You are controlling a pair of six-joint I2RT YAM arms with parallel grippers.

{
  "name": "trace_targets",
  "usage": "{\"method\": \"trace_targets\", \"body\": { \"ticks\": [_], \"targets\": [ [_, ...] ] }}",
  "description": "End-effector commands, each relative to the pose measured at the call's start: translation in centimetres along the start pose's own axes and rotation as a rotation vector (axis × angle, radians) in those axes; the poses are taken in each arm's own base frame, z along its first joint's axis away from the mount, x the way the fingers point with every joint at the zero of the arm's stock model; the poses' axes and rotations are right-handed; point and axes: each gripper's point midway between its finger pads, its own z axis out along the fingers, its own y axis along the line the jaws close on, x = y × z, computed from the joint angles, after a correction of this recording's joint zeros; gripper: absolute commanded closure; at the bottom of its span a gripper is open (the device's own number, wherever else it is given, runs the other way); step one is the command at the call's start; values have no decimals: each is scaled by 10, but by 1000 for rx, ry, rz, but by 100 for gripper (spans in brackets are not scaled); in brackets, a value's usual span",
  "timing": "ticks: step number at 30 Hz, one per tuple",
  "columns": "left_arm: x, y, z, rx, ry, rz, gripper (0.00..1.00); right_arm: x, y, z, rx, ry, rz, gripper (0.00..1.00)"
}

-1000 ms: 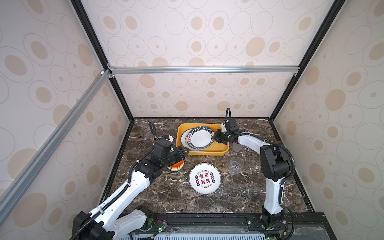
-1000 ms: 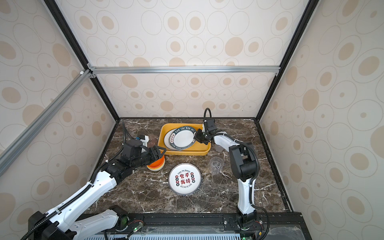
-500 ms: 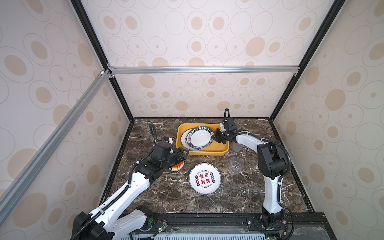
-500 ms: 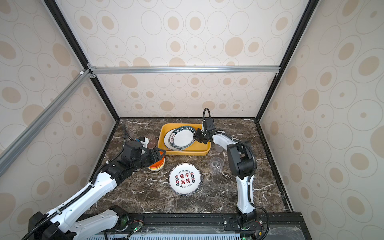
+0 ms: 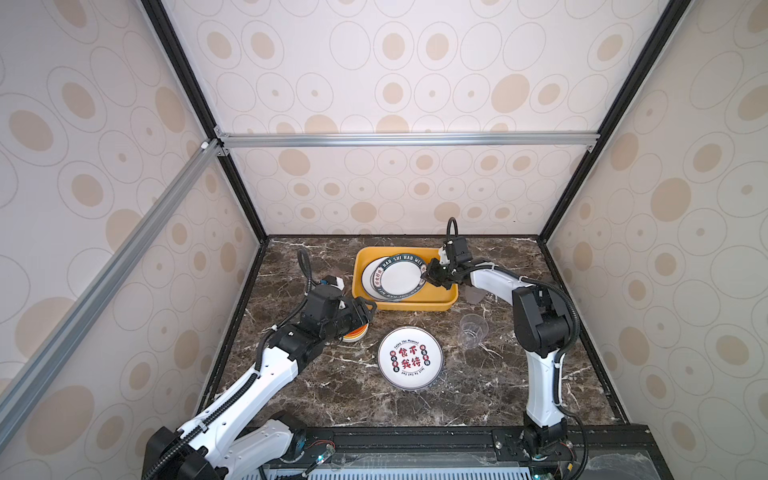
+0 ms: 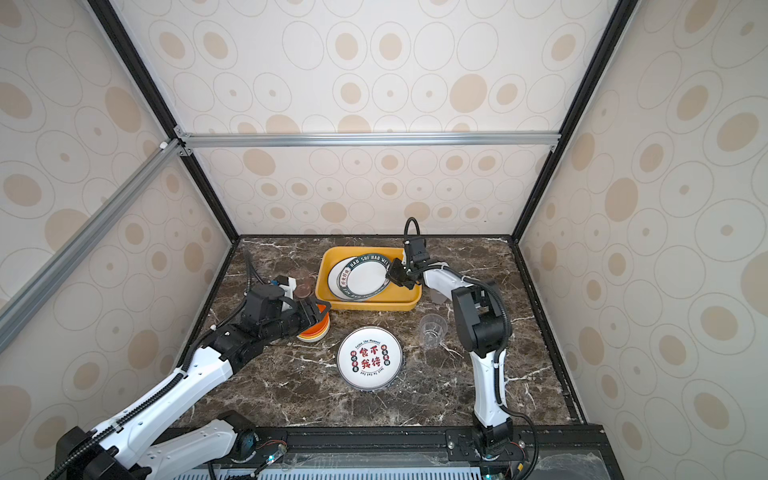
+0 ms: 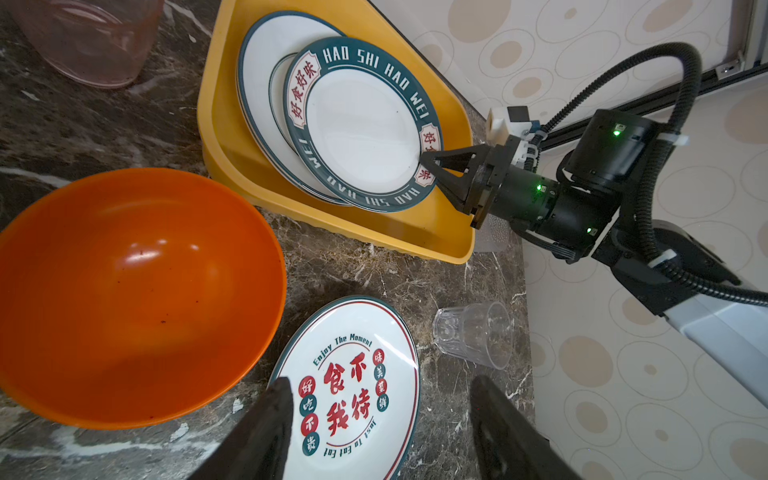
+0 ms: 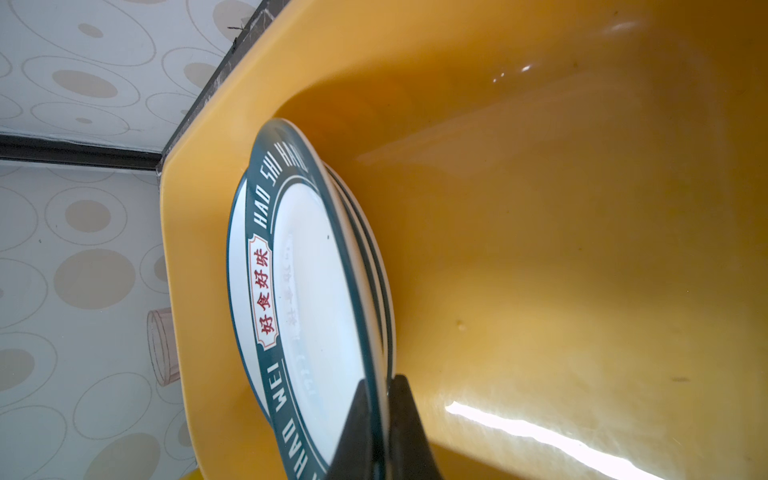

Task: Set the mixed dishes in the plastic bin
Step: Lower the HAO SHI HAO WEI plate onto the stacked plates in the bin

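In both top views the right gripper (image 5: 432, 275) (image 6: 393, 274) is clamped on the rim of a green-rimmed plate (image 5: 400, 277), which lies tilted inside the plastic bin (image 5: 405, 308). The left gripper (image 5: 368, 309) hangs over the orange bowl (image 5: 356, 332), on a marble table (image 5: 332, 395) boxed in by patterned wall panels (image 5: 124, 249). In the left wrist view that gripper's fingers (image 7: 270, 415) are spread and empty. A red-lettered plate (image 7: 357, 345) shows between them, the bowl sits beside one finger and a clear cup (image 7: 473, 334) beside the other. Ahead of them stands the bin, with a pink cup (image 7: 91, 37) and a grey cup (image 7: 494, 237) outside it. In the right wrist view the two fingers (image 8: 409, 428) pinch the thin rim, with the plate edge-on and leaning on the plates beneath. The plates look stiff, glossy and slick, so a rim pinch probably lets them swivel and the held one is best lowered before release. The plate on the table lies flat, so its raised edge seems the only hold. The bowl looks light and could be taken by its wall. The cup looks thin and easily tipped. The polished stone is hard and likely slippery, and the back wall stands close beyond the bin, leaving little room behind it.
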Motion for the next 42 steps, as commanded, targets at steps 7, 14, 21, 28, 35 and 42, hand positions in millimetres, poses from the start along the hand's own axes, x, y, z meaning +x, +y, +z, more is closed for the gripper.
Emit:
{"method": "trace_targets", "body": {
  "ticks": [7, 14, 21, 28, 35, 42],
  "targets": [
    [-1, 0, -2, 24, -11, -19, 33, -5, 11, 14, -50, -9, -3, 90],
    [0, 2, -1, 22, -9, -22, 33, -1, 4, 18, -27, -3, 5, 75],
    [2, 3, 0, 27, -4, -27, 33, 3, -3, 21, -4, 10, 7, 71],
    [4, 3, 2, 36, 3, -37, 33, 6, -5, 22, 7, 16, -1, 74],
    [5, 5, 2, 35, 4, -42, 33, 7, 2, 24, -3, 18, -21, 82],
    [5, 4, 1, 39, 2, -42, 33, 10, 5, 22, -3, 24, -29, 82]
  ]
}}
